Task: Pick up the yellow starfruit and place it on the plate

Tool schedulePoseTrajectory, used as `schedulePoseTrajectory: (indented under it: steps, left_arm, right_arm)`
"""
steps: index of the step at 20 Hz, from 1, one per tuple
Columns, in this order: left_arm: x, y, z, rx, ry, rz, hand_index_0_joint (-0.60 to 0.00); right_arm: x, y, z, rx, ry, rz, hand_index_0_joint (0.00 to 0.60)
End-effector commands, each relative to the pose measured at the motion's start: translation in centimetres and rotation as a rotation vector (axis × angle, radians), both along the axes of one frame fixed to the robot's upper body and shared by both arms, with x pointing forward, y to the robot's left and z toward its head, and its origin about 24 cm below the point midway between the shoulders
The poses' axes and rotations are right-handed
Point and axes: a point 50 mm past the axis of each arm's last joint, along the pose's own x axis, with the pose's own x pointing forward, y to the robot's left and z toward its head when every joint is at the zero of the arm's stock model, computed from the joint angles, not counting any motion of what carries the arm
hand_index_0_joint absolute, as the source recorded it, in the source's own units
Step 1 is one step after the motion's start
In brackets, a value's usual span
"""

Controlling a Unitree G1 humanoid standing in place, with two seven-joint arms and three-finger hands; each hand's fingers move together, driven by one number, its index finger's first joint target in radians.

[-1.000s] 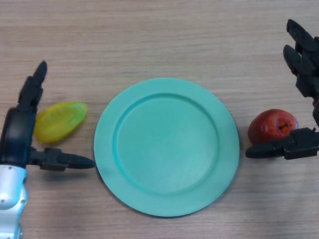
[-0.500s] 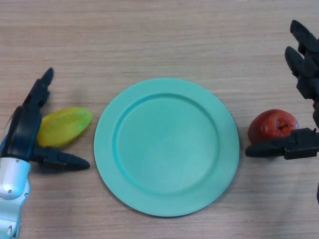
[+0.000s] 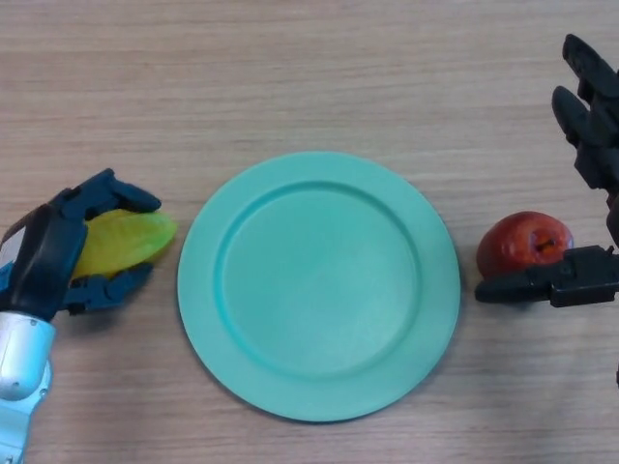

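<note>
The yellow starfruit (image 3: 126, 239) lies on the wooden table just left of the teal plate (image 3: 317, 283). My left hand (image 3: 53, 246) is wrapped round it, fingers curled over its top and thumb under its near side, covering its left end. At the right edge my right hand (image 3: 590, 193) stays open, fingers straight, thumb below a red apple.
A red apple (image 3: 522, 244) rests right of the plate, between my right hand's thumb and fingers without being held. The wooden table (image 3: 309, 77) stretches bare behind the plate.
My left hand's fingers have curled down and its thumb has come in, closing round the starfruit. The starfruit has shifted slightly. The right hand and apple have stayed put.
</note>
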Motion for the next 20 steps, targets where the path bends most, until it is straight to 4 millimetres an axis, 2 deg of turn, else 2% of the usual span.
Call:
schedulePoseTrajectory:
  steps: [1,5,7,11,14,16,18,20]
  left_arm:
    - [-0.4,1.8,4.0,-0.079,-0.153,0.028,-0.6]
    - [-1.5,2.4,6.8,-0.129,-0.258,0.082,-0.6]
    - [-1.9,1.0,7.8,-0.13,-0.28,0.042,-0.6]
    - [-2.4,-4.1,8.9,-0.118,-0.311,-0.14,-0.6]
    - [-2.7,-7.9,7.8,-0.099,-0.24,-0.308,-0.6]
    - [-2.6,-9.1,7.0,-0.087,-0.227,-0.361,-0.6]
    - [-2.2,-9.6,5.8,-0.061,-0.147,-0.384,-0.6]
    - [-1.6,-9.2,5.8,-0.144,-0.138,-0.342,-0.6]
  right_arm:
    - [-0.9,-0.6,3.3,0.034,-0.209,-0.001,0.0]
    - [-0.9,-0.2,3.2,0.039,-0.191,0.01,0.0]
    - [-0.7,0.0,3.3,0.023,-0.204,0.011,0.0]
    - [-0.2,0.5,3.3,0.007,-0.192,0.041,0.0]
    - [0.1,0.7,3.4,0.017,-0.187,0.054,0.0]
    - [0.3,0.7,3.5,0.026,-0.196,0.067,0.0]
    - [0.3,0.4,3.9,0.011,-0.208,0.067,0.0]
    - [0.2,0.0,4.5,-0.016,-0.249,0.043,0.0]
